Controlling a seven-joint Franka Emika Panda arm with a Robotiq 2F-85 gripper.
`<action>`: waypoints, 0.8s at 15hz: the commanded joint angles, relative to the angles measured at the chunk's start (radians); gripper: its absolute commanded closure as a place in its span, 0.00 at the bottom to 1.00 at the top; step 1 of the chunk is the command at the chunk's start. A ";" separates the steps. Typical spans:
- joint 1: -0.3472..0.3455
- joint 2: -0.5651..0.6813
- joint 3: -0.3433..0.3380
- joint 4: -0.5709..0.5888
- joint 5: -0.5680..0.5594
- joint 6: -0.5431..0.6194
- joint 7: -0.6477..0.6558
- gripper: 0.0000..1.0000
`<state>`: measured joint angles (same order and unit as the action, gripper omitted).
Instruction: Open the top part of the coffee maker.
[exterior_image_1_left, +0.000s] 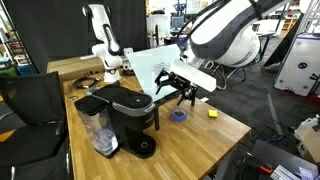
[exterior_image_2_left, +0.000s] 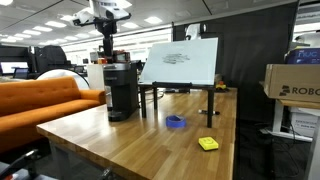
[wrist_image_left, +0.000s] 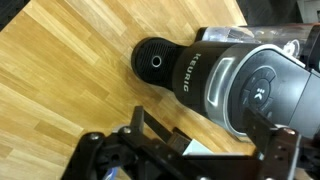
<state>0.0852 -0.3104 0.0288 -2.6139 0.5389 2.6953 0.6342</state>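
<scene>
coffee maker (exterior_image_1_left: 128, 120) stands at the lower left of centre in an exterior view, on the wooden table (exterior_image_1_left: 200, 140), with the clear water tank (exterior_image_1_left: 100, 132) on its frame-left side. top part (exterior_image_1_left: 128, 100) is seated flat on the head and reads as closed, so the opening is not yet begun.

gripper (exterior_image_1_left: 178, 92) hangs to the frame-right of the machine, in front of the white slanted board (exterior_image_1_left: 160, 62), and touches nothing. fingers spread apart, nothing between them. the wrist view agrees: gripper (wrist_image_left: 200, 140) along the bottom edge, jaws wide, with the right finger overlapping the machine's top part in the frame.

orientation, wrist view:
- long axis runs across the frame. the round drip base (wrist_image_left: 155, 62) is at centre-left and the top part (wrist_image_left: 255, 92) is at right.
- the front points to frame left, so i judge the hinge to be off toward the right edge, though it is not visible.
- in the exterior view the front faces the lower right of the frame.

risks, as judgement:
- the lid is glossy and rounded, so a finger hooked too shallow under the front lip would likely slip off.
- a sideways push instead of an upward one could slide or tip the machine, since nothing seen holds it down.
- an approach from the tank side could knock the tank.
- the board legs are close behind the gripper, so a wide swing might clip them.
- a lift against a stiff latch could raise the whole machine off the table.

blue tape ring (exterior_image_1_left: 180, 115) and yellow block (exterior_image_1_left: 212, 113) lie clear of the path.
</scene>
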 joint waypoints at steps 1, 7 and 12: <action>0.022 -0.008 0.015 -0.026 0.055 0.068 -0.039 0.00; 0.049 -0.009 0.027 -0.052 0.102 0.133 -0.067 0.00; 0.072 0.008 0.038 -0.066 0.142 0.210 -0.093 0.00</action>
<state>0.1460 -0.3088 0.0547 -2.6678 0.6330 2.8444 0.5805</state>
